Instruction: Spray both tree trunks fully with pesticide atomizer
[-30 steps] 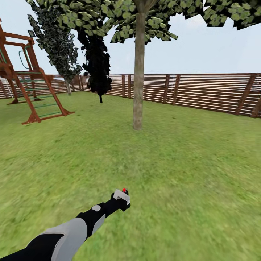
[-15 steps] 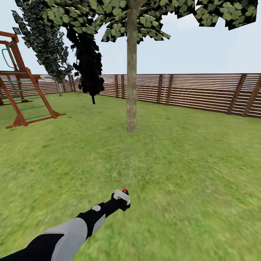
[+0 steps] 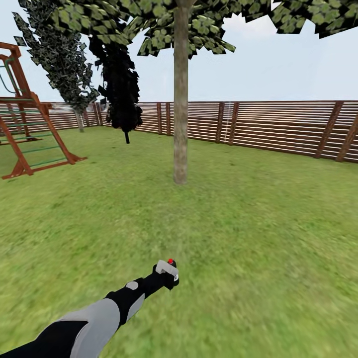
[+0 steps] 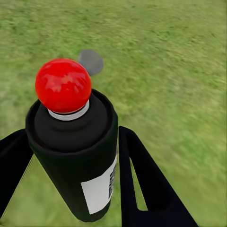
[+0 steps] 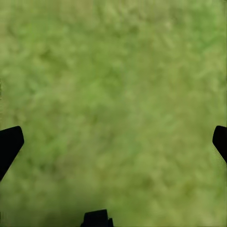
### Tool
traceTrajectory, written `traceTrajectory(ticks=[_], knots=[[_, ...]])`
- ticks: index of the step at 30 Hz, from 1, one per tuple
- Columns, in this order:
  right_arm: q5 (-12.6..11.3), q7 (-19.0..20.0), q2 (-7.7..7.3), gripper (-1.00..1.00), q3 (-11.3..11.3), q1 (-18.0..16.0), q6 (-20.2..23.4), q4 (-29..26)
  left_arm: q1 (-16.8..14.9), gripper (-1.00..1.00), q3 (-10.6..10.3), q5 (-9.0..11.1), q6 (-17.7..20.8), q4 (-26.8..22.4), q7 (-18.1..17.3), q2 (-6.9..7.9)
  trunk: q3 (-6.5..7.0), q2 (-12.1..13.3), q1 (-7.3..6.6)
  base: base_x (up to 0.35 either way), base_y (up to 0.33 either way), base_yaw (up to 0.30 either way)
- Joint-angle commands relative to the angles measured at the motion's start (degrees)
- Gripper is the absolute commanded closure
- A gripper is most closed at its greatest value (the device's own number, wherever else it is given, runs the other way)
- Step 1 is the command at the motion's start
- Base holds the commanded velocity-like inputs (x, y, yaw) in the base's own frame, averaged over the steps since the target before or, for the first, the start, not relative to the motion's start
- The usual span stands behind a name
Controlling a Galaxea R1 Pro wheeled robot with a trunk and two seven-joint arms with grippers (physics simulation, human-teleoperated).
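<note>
My left gripper [image 3: 168,274] is held out low over the lawn, shut on the pesticide atomizer [image 3: 167,268], a small black sprayer with a red dot on top. In the left wrist view the atomizer [image 4: 75,151] looks like a dark can with a red ball cap and a white label, clamped between the two black fingers [image 4: 142,179]. A tree stands ahead with a straight mottled grey-brown tree trunk [image 3: 181,94], well beyond the sprayer, its leaf canopy [image 3: 149,20] high up. The right gripper [image 5: 113,142] hangs open over bare grass.
A brown slat fence [image 3: 278,127] runs across the back of the garden. A wooden playset [image 3: 25,119] stands at the left. Two dark conifers [image 3: 119,84] rise behind the tree near the fence. A grey round disc [image 4: 91,61] lies on the grass.
The whole head view has shifted: the tree trunk and playset slid left in the picture and the trunk looks slightly nearer. My left arm holds the atomizer in the same pose.
</note>
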Motion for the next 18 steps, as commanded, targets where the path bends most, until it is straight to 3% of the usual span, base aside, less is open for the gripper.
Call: traceTrajectory(ticks=[1,18], knots=[[0.0,0.0,0.0,-1.0,0.0,0.0,-0.01,-0.01,0.0,1.0,0.06,0.01,-0.01,-0.01,0.05,0.0,0.0,0.0,0.0,0.348,0.0,0.0],[0.0,0.0,0.0,-1.0,0.0,0.0,0.02,-0.01,0.0,1.0,0.06,0.01,-0.06,-0.01,0.03,0.0,0.0,0.0,0.0,0.348,0.0,0.0]])
